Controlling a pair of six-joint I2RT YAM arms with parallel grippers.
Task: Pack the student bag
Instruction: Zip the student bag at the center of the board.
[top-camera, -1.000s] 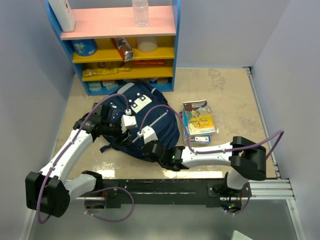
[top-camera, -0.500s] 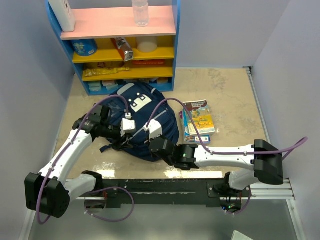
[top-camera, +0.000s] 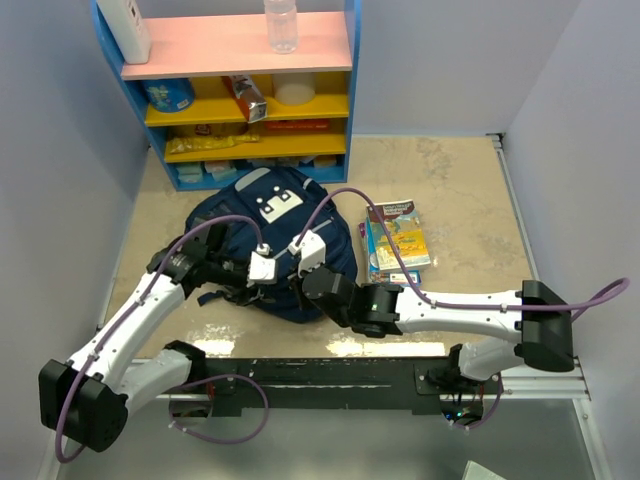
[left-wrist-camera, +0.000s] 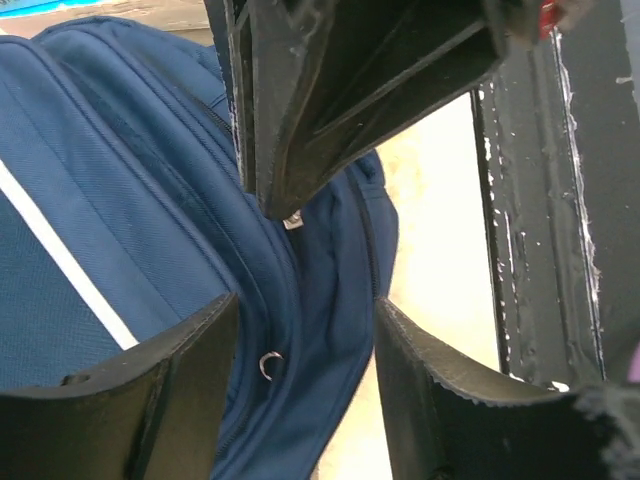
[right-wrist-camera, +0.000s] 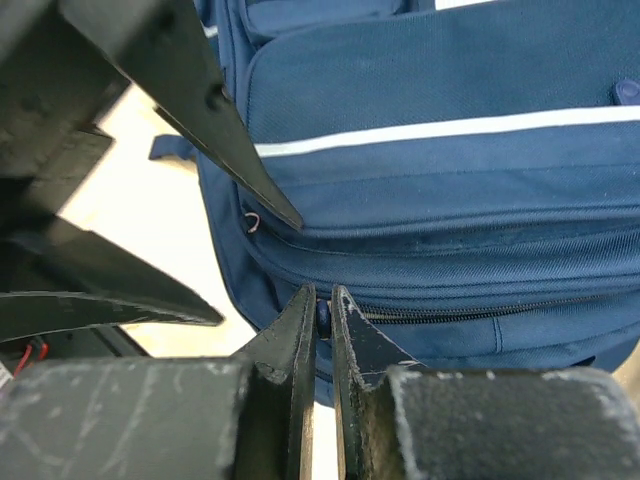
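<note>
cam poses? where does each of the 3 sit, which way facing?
Top external: above and behind the robot, looking down at the student bag; left arm and right arm in view.
Left wrist: on the left gripper, facing the bag's near edge; own open fingers, plus the right gripper.
Right wrist: faces the bag's zip; own fingers pinch the zip pull.
Shared: both wrist views show the bag and the other gripper.

The student bag (right-wrist-camera: 450, 90) is matt woven navy cloth, its zip ring (left-wrist-camera: 268, 366) metal; the counter (top-camera: 450, 190) smooth, slightly glossy
</note>
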